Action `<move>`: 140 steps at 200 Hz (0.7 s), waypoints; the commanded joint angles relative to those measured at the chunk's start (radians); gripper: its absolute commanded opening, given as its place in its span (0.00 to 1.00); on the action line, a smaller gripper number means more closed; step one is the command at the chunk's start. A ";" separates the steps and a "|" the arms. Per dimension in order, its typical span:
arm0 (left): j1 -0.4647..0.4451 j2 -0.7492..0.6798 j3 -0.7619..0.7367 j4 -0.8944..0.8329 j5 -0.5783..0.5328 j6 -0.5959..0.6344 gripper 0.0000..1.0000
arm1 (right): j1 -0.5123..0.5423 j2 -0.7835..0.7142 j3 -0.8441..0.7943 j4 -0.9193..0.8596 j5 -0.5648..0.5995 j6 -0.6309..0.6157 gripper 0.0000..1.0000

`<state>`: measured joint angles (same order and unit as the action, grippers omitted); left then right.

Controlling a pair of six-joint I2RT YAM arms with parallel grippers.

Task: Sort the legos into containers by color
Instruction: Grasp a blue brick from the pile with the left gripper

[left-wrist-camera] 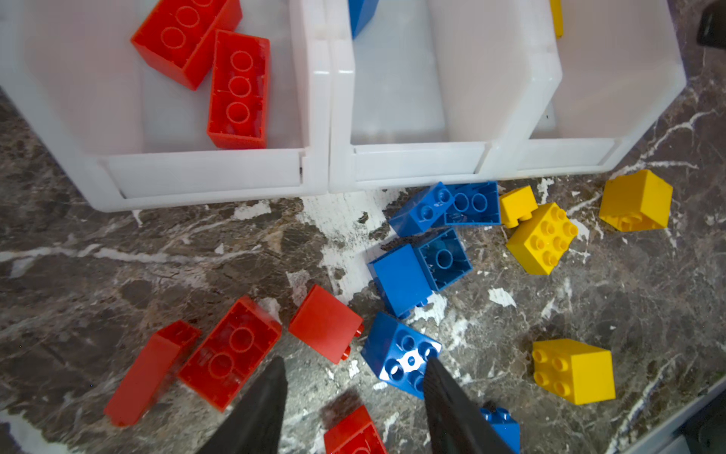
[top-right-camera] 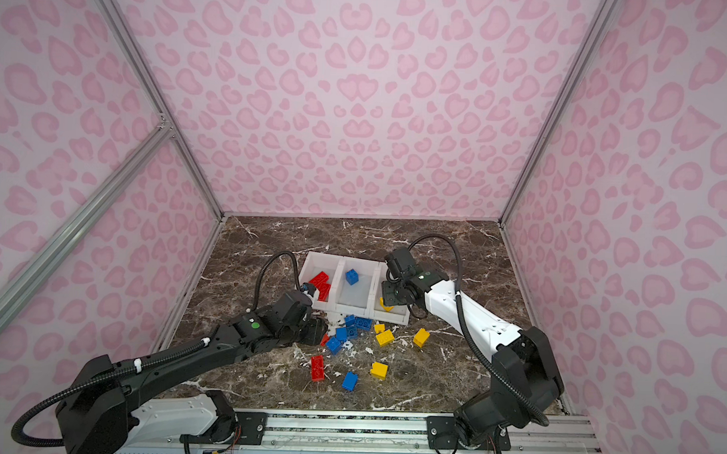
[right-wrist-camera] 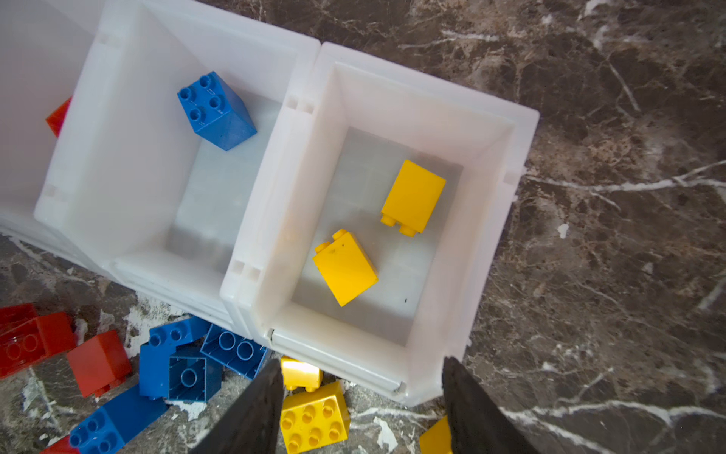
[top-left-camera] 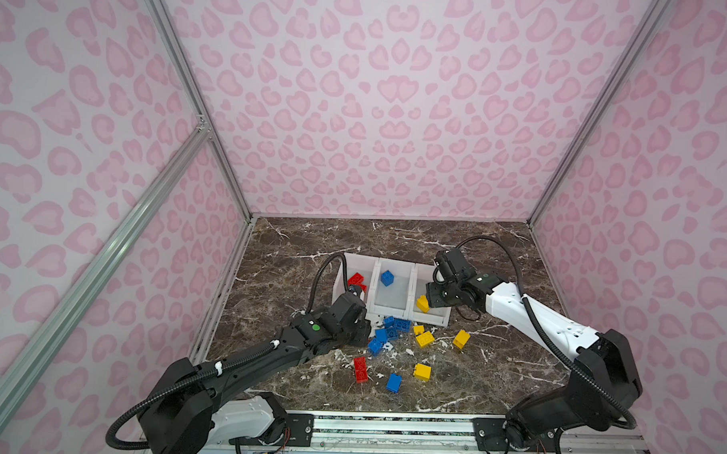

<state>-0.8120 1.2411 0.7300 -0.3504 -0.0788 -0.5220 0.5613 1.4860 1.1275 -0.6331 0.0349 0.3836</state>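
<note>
Three white containers (top-left-camera: 390, 310) stand in a row. The left one holds two red legos (left-wrist-camera: 239, 90), the middle one a blue lego (right-wrist-camera: 216, 110), the right one two yellow legos (right-wrist-camera: 345, 267). Loose red, blue and yellow legos (top-left-camera: 391, 326) lie on the marble in front of them. My left gripper (left-wrist-camera: 355, 365) hangs open low over this pile, a studded blue brick (left-wrist-camera: 398, 353) beside one finger and a red brick (left-wrist-camera: 353, 432) under the gap. My right gripper (right-wrist-camera: 362, 361) is open and empty above the right container's front wall.
Scattered nearer the front are a long red brick (top-left-camera: 361, 369), a blue brick (top-left-camera: 394, 383) and a yellow brick (top-left-camera: 422, 371). Another yellow brick (top-left-camera: 461, 338) lies right of the pile. Pink patterned walls close in the marble table (top-left-camera: 494, 365) on three sides.
</note>
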 commanded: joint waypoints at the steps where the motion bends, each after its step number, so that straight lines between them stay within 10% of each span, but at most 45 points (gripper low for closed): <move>1: -0.020 0.035 0.024 0.016 0.004 0.038 0.58 | 0.002 -0.027 -0.028 0.001 0.021 0.031 0.65; 140: -0.125 0.269 0.124 -0.035 -0.040 0.152 0.55 | 0.002 -0.074 -0.098 0.012 0.017 0.057 0.65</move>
<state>-0.9360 1.4906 0.8387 -0.3763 -0.1024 -0.3882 0.5621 1.4128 1.0386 -0.6312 0.0517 0.4339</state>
